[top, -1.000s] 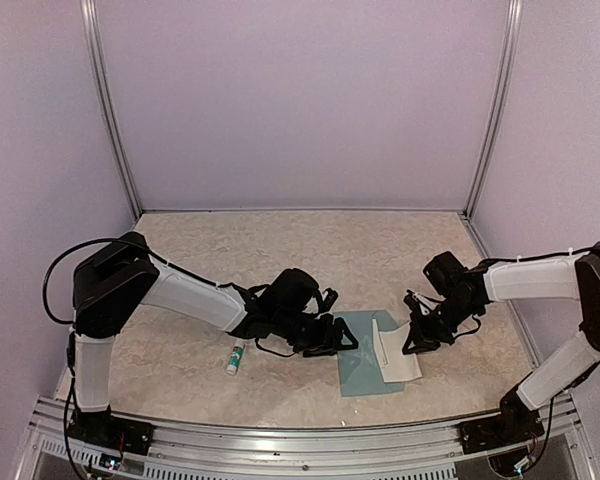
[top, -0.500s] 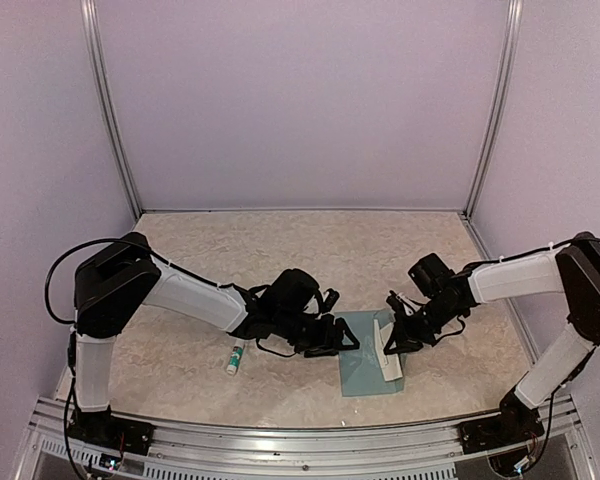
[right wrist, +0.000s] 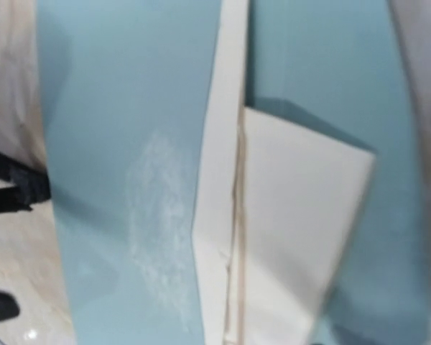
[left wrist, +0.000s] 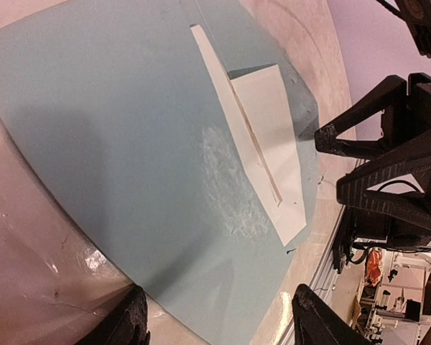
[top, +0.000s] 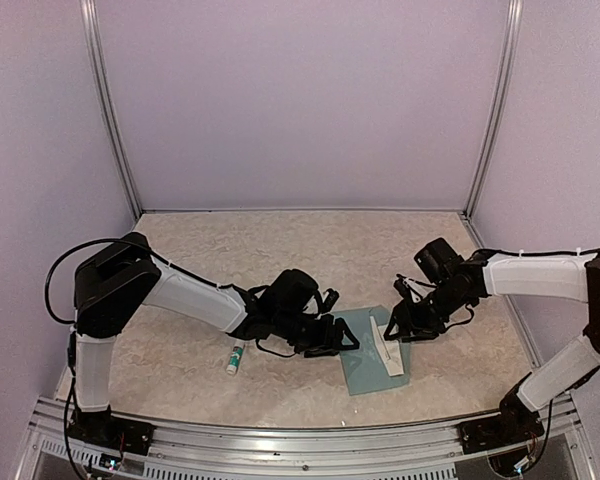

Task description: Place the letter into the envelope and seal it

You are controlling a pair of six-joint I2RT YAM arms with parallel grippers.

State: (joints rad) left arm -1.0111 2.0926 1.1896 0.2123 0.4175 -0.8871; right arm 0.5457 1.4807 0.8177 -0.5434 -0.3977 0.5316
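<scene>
The teal envelope (top: pixel 365 355) lies flat on the table, filling the left wrist view (left wrist: pixel 129 144) and the right wrist view (right wrist: pixel 115 108). The off-white letter (top: pixel 390 352) rests folded on its right part, one fold standing up a little (left wrist: pixel 262 136) (right wrist: pixel 294 215). My left gripper (top: pixel 342 338) is open at the envelope's left edge, its fingertips (left wrist: pixel 129 323) spread over the paper with nothing gripped. My right gripper (top: pixel 400 325) hovers by the letter's far end. Its two black fingers (left wrist: pixel 359 122) stand apart, off the paper. Its own fingers are out of the right wrist view.
A small white-and-green glue stick (top: pixel 236 357) lies on the table between my left arm's base and its gripper. A whitish smear (left wrist: pixel 230 187) marks the envelope beside the letter. The metal front rail (top: pixel 300 425) runs close below the envelope. Purple walls enclose the table.
My right gripper swung left with the letter, folding it onto the envelope, then opened and drew back a little. The letter now lies narrower. The left arm has not moved.
</scene>
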